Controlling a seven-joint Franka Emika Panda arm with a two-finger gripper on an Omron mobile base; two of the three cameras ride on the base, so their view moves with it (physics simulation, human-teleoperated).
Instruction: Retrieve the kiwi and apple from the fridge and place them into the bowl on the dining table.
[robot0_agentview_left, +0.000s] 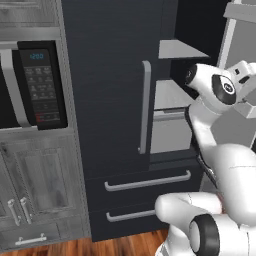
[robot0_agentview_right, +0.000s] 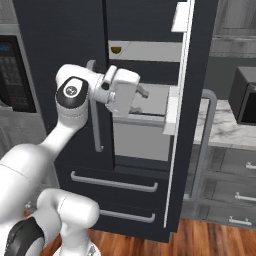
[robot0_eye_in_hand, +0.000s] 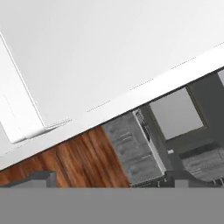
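The tall dark charcoal fridge (robot0_agentview_right: 65, 30) is seen with its right door (robot0_agentview_right: 187, 120) swung open and its left door shut. The two-finger claw (robot0_agentview_right: 144, 97) is held out in front of the opening, facing the inner side of the open door, its jaws spread wide with nothing between them. A small olive-green kiwi (robot0_agentview_right: 116, 49) is glimpsed at the left edge of the shelf above. Free room is left between claw and open door.

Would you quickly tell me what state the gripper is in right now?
Gripper: open, holding nothing, at the opened fridge by its light grey shelves.
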